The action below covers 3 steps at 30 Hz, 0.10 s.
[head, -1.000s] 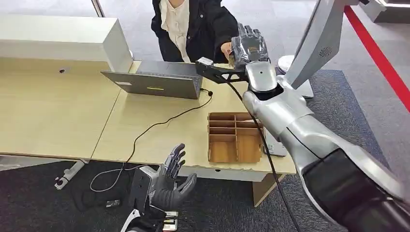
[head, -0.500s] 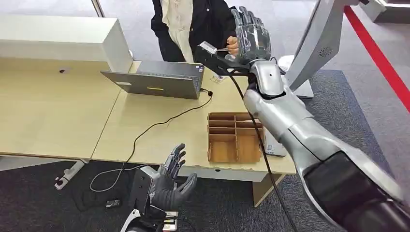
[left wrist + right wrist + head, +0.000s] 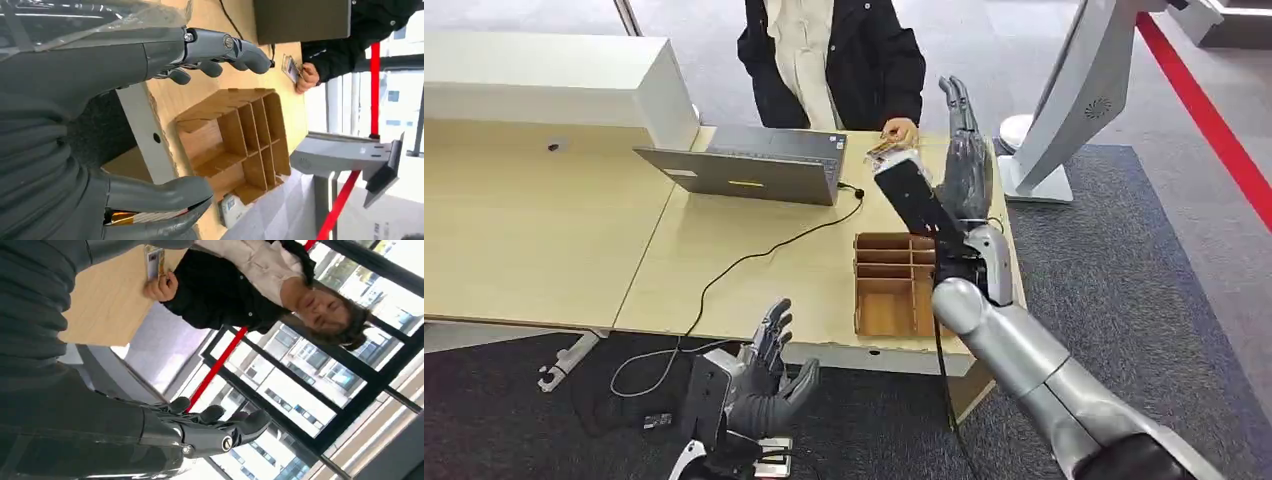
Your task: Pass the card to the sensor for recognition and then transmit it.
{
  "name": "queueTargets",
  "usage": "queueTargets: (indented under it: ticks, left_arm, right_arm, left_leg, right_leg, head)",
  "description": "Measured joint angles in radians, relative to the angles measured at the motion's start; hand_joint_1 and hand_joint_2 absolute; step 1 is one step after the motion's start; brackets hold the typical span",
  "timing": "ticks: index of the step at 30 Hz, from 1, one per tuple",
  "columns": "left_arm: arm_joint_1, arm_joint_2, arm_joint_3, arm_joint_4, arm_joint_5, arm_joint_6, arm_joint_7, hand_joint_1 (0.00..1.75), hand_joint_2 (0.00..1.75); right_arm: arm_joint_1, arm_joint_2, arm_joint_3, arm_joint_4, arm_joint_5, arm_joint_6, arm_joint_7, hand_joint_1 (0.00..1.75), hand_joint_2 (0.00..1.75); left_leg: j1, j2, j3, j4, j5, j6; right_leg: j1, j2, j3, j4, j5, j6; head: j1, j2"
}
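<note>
Both hands are empty with fingers spread: right hand (image 3: pixel 965 160) raised beyond the wooden organiser (image 3: pixel 910 284), near a person's hand (image 3: pixel 902 130) holding the card (image 3: pixel 883 152); left hand (image 3: pixel 767 375) low before it

right hand (image 3: pixel 964 160) raised, left hand (image 3: pixel 764 385) low, fingers spread

- A light wooden desk (image 3: pixel 544 250) stands on dark carpet (image 3: pixel 1124 260);
- a grey laptop (image 3: pixel 744 172) lies on the desk, its lid towards the camera;
- a black cable (image 3: pixel 754 258) runs from the laptop over the desk edge to the floor;
- a brown divided box (image 3: pixel 894 285) sits near the front edge;
- a white cabinet (image 3: pixel 544 85) stands at the back left;
- a red barrier belt is stretched above the floor;
- a white stand (image 3: pixel 1074 90) rises at the right.
</note>
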Motion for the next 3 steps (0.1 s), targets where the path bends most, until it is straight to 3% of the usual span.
queueTargets:
  ticks: [3]
  left_arm:
    - [0.004,0.01,0.0,-0.015,-0.002,0.034,0.0,0.0,1.75]
  right_arm:
    - [0.119,-0.013,-0.039,-0.136,-0.017,-0.001,-0.049,0.0,1.75]
  left_leg:
    - [0.0,0.001,0.0,0.0,0.0,0.0]
  right_leg:
    - [0.0,0.001,0.0,0.0,0.0,0.0]
  head:
    - [0.0,0.0]
